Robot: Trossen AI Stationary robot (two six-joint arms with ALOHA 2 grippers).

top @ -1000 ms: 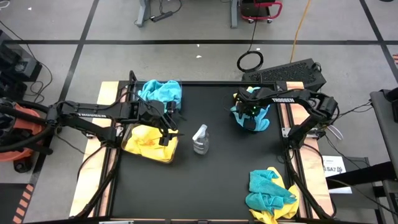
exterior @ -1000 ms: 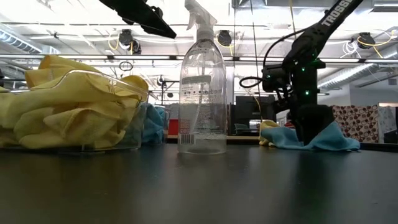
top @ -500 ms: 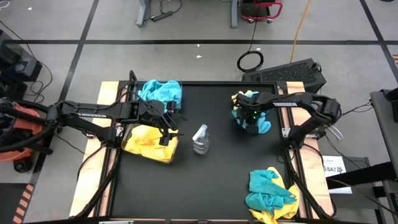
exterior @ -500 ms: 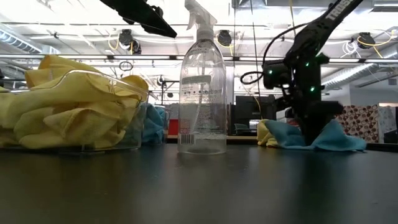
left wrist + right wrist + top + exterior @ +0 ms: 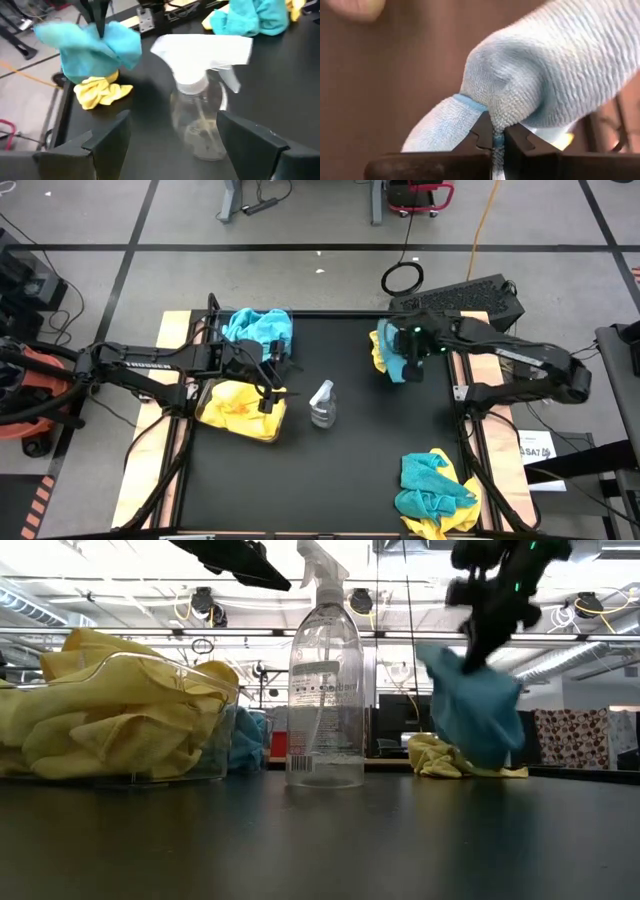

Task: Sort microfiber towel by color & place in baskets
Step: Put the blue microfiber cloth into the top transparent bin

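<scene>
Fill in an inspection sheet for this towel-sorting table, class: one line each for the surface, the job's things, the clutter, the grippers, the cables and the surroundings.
Surface: black table, bare in the middle.
Job's things: blue towel hanging in the air; yellow towel lying under it; yellow basket and blue basket both holding towels; mixed towel pile at the near right corner.
Clutter: spray bottle upright beside the yellow basket.
Grippers: right gripper shut on the blue towel; left gripper open above the baskets, holding nothing.
Cables: orange cord and a coiled black cable on the floor.
Surroundings: large black box behind the table.
</scene>
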